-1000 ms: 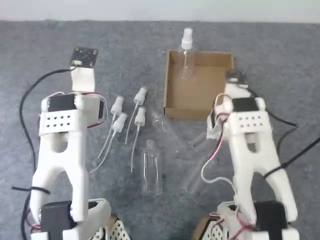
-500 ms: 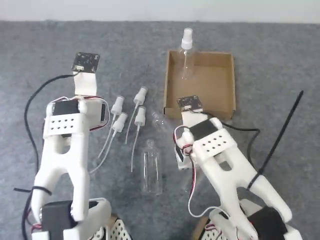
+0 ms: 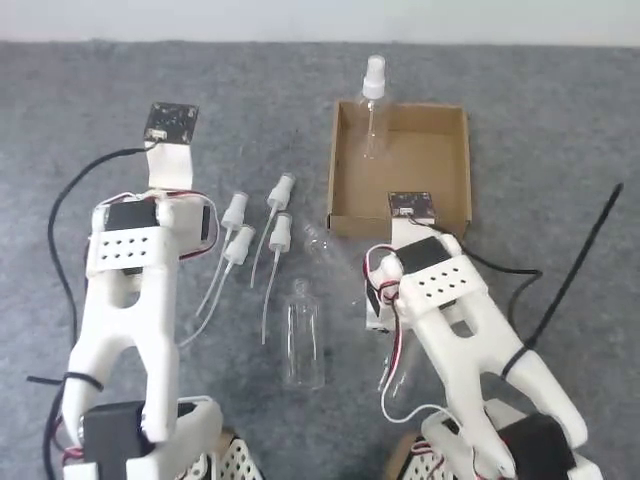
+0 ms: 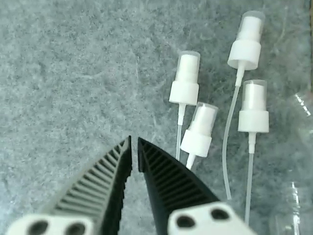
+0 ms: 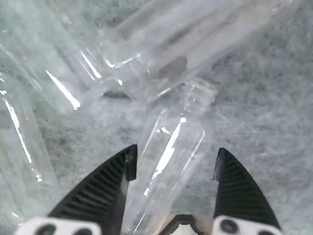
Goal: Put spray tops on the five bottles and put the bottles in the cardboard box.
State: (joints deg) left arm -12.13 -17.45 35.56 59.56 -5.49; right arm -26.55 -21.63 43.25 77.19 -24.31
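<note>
While the part-open, empty right gripper [image 5: 176, 152] straddles a lying bottle [image 5: 166, 132], at six o'clock of the cardboard box [image 3: 345, 215], closure should centre on its body; the left gripper [image 4: 134, 142] hangs all but closed, empty.

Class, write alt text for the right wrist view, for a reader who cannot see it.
The right arm's open claw sits astride a clear bottle with no spray top, lying on grey carpet, one finger on each side. More clear bottles lie jumbled just beyond its neck.
</note>
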